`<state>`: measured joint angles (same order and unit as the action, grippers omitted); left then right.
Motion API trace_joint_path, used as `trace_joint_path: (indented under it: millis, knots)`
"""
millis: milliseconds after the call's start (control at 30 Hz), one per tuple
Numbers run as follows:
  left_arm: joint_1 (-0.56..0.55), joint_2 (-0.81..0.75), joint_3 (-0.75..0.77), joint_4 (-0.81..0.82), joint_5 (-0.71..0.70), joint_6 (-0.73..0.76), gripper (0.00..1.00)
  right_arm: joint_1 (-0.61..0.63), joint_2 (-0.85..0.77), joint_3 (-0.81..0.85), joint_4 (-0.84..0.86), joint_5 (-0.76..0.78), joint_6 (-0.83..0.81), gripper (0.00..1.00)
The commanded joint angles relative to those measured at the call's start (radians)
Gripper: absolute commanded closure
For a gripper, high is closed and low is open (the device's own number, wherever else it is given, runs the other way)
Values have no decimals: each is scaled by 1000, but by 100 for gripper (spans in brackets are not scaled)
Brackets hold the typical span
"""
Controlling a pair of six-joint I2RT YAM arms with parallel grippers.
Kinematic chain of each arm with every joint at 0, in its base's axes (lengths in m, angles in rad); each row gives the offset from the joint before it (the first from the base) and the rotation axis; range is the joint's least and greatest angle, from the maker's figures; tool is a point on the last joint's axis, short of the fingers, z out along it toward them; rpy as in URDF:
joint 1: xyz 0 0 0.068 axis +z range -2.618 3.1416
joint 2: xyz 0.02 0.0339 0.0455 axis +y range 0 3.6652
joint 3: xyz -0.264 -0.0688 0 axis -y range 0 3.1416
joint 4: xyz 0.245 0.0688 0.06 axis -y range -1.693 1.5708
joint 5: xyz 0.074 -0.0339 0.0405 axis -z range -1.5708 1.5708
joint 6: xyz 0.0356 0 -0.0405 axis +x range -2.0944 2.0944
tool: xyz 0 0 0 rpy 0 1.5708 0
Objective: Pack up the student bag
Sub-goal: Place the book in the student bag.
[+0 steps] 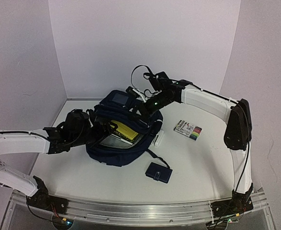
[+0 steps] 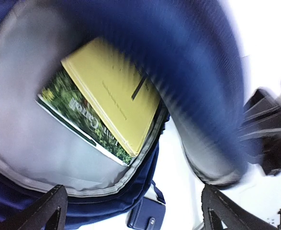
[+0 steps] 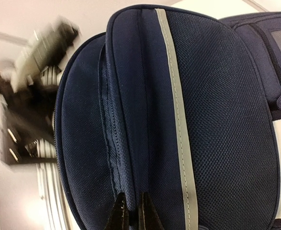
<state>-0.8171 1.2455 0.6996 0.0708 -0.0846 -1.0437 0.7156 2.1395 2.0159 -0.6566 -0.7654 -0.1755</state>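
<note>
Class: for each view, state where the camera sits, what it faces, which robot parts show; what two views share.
Top external: above, behind the bases, looking down on the student bag; both arms show.
Left wrist: left arm, looking into the bag at a yellow book; open left end effector shows.
Right wrist: right arm, against the bag's outside; right end effector pinches it.
Shared: wallet, top and left wrist.

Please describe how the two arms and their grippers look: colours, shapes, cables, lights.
The left arm and right arm have white boxy shells, black joints and black bases on a silver rail. Thin black cables loop above the right wrist, beside a small green light. The left gripper and right gripper have black, pointed fingers.
</note>
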Motion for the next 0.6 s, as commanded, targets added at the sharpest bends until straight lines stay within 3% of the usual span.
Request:
trace_joint_path:
  millis: [0, 167, 333, 467, 567]
  knots:
    - [6, -166, -51, -68, -55, 67, 0, -13, -134, -67, -142, 44, -165, 100]
    - [64, -271, -45, -217, -106, 93, 0, -15, -160, -133, -224, 124, -295, 100]
    - [156, -189, 78, -324, -67, 172, 0, -10, -133, -166, -250, 276, -387, 100]
    - [249, -93, 151, -297, 54, 214, 2, 12, -91, -139, -245, 355, -384, 100]
    - [341, -30, 162, -228, 198, 217, 11, 41, -60, -101, -245, 371, -358, 100]
